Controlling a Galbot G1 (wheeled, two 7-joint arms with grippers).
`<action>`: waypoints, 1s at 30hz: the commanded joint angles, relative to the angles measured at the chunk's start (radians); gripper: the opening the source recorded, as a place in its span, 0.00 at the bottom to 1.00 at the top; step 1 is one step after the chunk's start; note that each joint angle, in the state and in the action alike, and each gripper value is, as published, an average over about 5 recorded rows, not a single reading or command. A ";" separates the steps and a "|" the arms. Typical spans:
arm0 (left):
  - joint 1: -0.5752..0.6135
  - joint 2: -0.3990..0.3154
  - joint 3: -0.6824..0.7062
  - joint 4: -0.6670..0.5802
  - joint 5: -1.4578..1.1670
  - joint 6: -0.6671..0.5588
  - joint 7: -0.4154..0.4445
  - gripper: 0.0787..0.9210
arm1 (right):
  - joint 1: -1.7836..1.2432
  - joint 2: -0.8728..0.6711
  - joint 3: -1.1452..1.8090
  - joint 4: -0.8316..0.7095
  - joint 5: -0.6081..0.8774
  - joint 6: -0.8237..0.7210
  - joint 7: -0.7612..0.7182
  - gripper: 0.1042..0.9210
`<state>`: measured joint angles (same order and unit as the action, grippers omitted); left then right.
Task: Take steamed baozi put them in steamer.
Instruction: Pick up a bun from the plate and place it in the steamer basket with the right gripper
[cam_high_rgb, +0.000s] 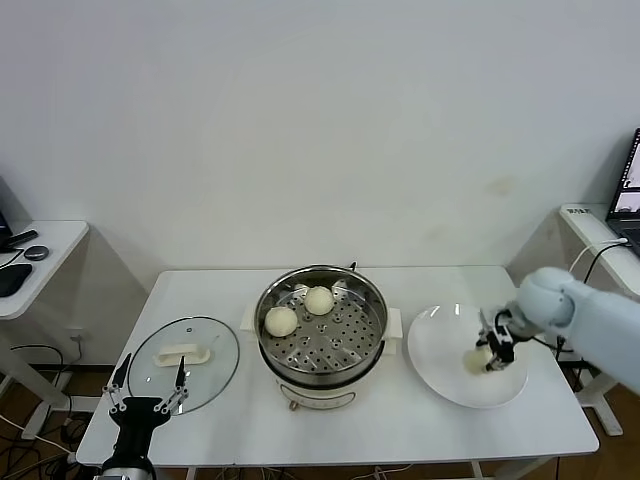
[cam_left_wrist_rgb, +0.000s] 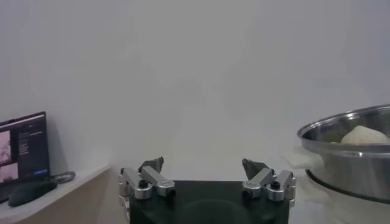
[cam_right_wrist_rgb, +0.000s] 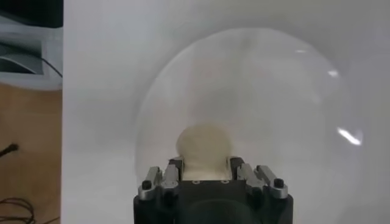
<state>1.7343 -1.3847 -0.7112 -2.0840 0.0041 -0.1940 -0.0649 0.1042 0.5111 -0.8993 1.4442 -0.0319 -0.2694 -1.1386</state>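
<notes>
Baozi in steamer: you have two steamed baozi (cam_high_rgb: 281, 321) on the perforated tray of the steamer (cam_high_rgb: 321, 331), both toward its rear left side, close together.
Baozi above plate: a third bun (cam_high_rgb: 479, 359) is just above the white plate (cam_high_rgb: 440, 355), right of the steamer on the table (cam_high_rgb: 420, 425).
Right gripper (cam_high_rgb: 492, 353): your right arm reaches down over the plate; its jaws sit on either side of that bun (cam_right_wrist_rgb: 203, 145), closed against it, with the bun lifted just above the plate.
Left gripper (cam_high_rgb: 147, 387): parked at the table's front left edge, jaws released and spread wide, holding nothing.
Lid: you see the glass lid (cam_high_rgb: 185, 360) lying flat, left of the steamer, just beyond the left gripper.
</notes>
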 joint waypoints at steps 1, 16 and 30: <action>-0.004 0.003 0.002 -0.001 -0.005 0.002 0.001 0.88 | 0.357 0.020 -0.074 0.030 0.139 0.052 -0.082 0.46; 0.000 0.001 -0.006 -0.012 -0.003 0.002 0.000 0.88 | 0.555 0.446 -0.312 0.121 0.263 0.360 0.058 0.48; 0.010 -0.008 -0.044 -0.015 -0.005 -0.002 -0.002 0.88 | 0.359 0.708 -0.387 -0.049 -0.030 0.622 0.108 0.48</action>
<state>1.7453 -1.3921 -0.7416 -2.1006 -0.0005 -0.1956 -0.0663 0.5246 1.0428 -1.2210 1.4757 0.0795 0.1629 -1.0685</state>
